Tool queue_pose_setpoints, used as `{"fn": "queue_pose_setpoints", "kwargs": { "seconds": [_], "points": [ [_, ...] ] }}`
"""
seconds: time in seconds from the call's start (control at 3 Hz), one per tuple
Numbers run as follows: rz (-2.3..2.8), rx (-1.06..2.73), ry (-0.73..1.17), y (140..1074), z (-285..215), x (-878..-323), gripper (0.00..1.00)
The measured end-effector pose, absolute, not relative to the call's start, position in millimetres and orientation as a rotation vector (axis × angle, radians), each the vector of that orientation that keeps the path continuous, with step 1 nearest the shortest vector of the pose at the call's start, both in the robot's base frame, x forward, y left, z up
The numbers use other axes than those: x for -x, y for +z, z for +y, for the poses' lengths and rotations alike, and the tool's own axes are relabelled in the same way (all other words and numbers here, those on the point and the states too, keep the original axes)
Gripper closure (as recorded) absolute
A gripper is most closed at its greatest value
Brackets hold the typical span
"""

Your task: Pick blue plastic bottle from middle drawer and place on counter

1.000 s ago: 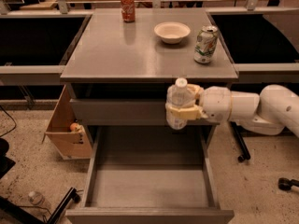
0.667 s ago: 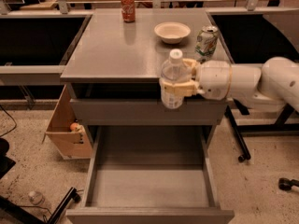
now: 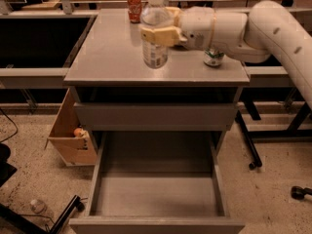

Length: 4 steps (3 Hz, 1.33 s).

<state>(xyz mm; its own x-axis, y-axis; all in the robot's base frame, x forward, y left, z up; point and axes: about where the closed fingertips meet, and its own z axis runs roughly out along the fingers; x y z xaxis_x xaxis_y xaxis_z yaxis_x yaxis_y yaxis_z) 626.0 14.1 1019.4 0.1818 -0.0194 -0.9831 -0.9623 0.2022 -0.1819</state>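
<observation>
Your gripper was clamped round the blue plastic bottle, a clear upright one with a white cap and pale label, right over the counter, with the middle drawer pulled open below.

Hand with bottle over counter

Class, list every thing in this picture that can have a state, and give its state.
gripper: over the counter, shut on the blue plastic bottle
blue plastic bottle: upright, capped, held
middle drawer: pulled open
top drawer: shut
orange can: upright on the counter
green-and-white can: on the counter, mostly hidden behind the arm
</observation>
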Motion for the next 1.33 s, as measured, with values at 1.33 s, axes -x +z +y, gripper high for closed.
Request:
{"fn": "queue_pose_setpoints", "kwargs": {
  "seconds": [1.33],
  "points": [
    [1.435,1.015,1.073,928,120,-772,1.00]
  ]
}}
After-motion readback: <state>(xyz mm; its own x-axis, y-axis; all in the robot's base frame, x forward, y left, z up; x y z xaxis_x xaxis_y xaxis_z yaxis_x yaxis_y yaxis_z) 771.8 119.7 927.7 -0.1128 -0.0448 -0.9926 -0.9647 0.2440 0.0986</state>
